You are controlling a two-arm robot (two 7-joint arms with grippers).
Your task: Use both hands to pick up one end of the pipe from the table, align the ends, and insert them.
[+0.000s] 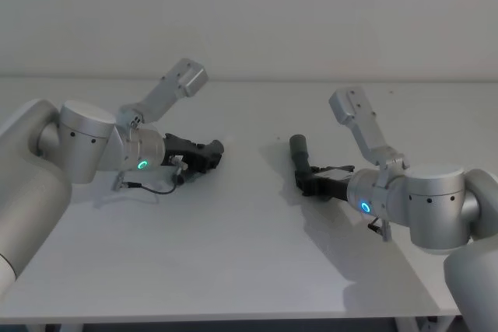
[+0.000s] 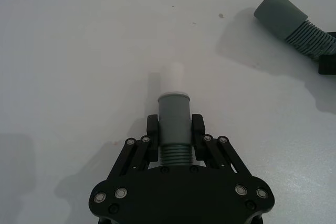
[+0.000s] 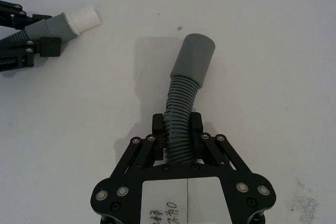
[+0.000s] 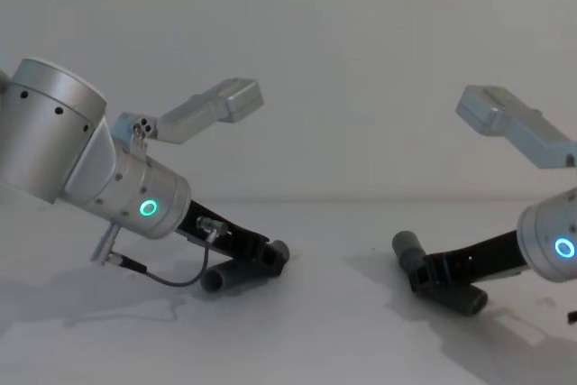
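In your head view, the left end effector (image 1: 204,155) sits low over the tabletop (image 1: 249,262) toward its left edge and the right end effector (image 1: 313,184) toward its right edge, well apart. Your left wrist view shows the left one clamped on one pipe piece (image 2: 174,113) by its cuff, whitish tip (image 2: 171,78) pointing outward. Your right wrist view shows the right one clamped on the ribs of the other pipe piece (image 3: 181,111), its wide grey cuff (image 3: 193,56) ahead.

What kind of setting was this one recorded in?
Probably a robotics lab test bench: a plain white table before a bare wall, with the left gripper shut on the white-tipped hose piece and the right gripper on the wide-cuffed hose piece.
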